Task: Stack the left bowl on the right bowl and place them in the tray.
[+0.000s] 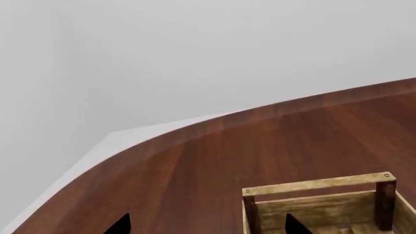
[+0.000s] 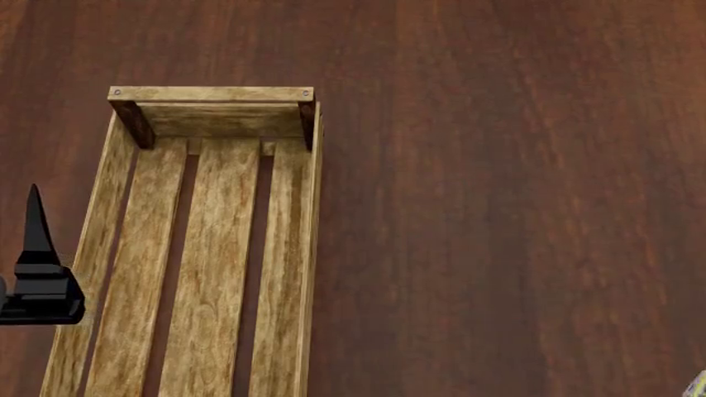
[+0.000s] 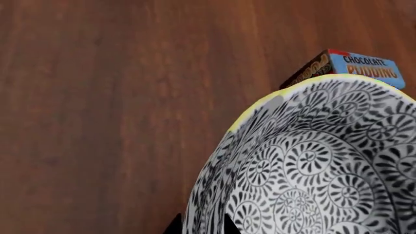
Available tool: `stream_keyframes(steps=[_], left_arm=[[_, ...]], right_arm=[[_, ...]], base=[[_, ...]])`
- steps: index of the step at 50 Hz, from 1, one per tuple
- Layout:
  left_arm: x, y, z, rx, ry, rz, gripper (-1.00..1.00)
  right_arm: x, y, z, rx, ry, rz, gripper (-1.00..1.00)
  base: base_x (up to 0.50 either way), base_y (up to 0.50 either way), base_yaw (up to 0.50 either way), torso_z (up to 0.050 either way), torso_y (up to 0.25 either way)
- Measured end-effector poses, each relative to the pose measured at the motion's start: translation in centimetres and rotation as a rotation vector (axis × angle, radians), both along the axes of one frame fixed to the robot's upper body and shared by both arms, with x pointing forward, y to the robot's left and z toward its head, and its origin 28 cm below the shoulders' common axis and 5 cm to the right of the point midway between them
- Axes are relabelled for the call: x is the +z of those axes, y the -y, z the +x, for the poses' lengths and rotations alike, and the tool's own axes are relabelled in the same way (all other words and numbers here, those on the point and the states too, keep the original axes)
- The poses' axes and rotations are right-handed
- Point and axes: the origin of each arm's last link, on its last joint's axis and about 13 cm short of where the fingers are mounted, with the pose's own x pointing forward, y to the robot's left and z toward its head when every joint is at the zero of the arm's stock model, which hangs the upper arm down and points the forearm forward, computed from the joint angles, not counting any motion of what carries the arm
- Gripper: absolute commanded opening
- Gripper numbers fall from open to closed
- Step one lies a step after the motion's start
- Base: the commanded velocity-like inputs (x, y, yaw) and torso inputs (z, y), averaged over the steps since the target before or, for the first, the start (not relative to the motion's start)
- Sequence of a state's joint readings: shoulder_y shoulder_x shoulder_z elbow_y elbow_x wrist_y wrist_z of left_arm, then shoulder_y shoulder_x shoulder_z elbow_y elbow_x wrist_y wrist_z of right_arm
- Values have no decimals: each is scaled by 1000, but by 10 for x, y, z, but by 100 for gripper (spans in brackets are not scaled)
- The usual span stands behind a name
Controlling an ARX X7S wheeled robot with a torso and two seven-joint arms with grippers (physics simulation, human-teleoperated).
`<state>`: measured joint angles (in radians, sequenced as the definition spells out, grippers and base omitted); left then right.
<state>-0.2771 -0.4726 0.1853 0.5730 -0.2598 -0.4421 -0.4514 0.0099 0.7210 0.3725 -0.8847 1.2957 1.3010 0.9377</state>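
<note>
Though mostly cropped, right tool (image 3: 198,225) seemingly grips bowl (image 3: 312,165), left tool (image 1: 204,225) parted.

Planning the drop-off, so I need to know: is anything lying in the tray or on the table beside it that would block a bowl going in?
Nothing visible. The tray shows only bare slats, and the table beside it is bare wood. The bowl shows mainly in the right wrist view.

Head view looks straight down on the tray (image 2: 210,248); left wrist view shares its end; right wrist view crowds a bowl (image 3: 312,165).
</note>
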Motion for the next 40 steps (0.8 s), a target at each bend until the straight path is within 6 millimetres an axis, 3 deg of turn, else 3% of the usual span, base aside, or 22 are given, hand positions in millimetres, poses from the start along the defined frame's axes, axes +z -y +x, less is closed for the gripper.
stream_keyframes(steps=[40], left_arm=[[3,-5,-1,19,14,-15,100]], right_arm=[[55,-27,47,147,92,-88,-100]], base=[[0,0,0,0,0]])
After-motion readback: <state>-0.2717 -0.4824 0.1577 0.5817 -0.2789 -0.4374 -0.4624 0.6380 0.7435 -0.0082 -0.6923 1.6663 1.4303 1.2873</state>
